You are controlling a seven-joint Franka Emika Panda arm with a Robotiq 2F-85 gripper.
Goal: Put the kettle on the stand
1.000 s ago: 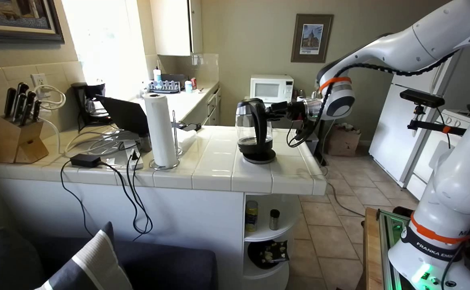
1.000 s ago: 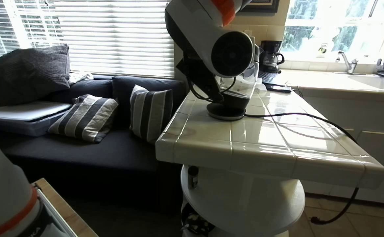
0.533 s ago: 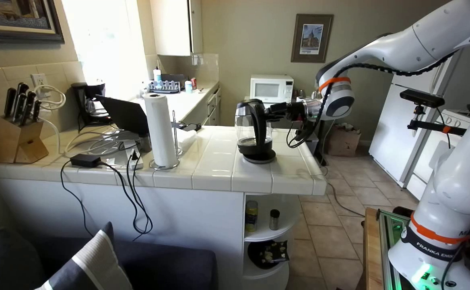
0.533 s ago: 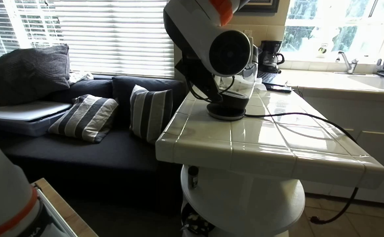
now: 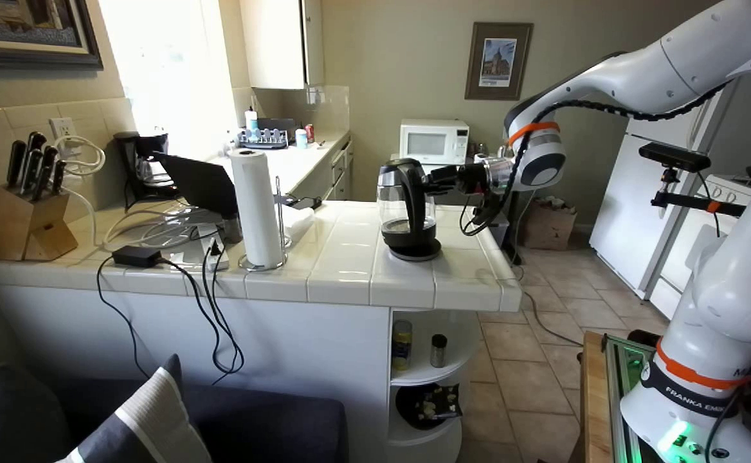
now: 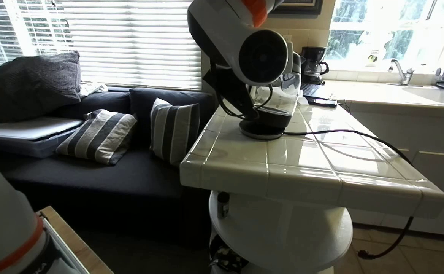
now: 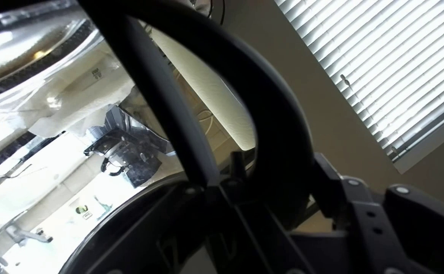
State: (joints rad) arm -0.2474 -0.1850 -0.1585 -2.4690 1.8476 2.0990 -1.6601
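Your gripper (image 5: 432, 181) holds kettle (image 5: 396, 204) over stand (image 5: 416, 253)

Your arm (image 5: 645, 77) slopes down from the upper right in an exterior view, gripper level and clamped on the handle (image 7: 279, 114); near mid-frame, the kettle overhangs the stand, contact unclear.

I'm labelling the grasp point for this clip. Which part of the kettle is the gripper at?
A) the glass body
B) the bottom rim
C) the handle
C: in the wrist view the black curved handle runs down between the two sides of the gripper.
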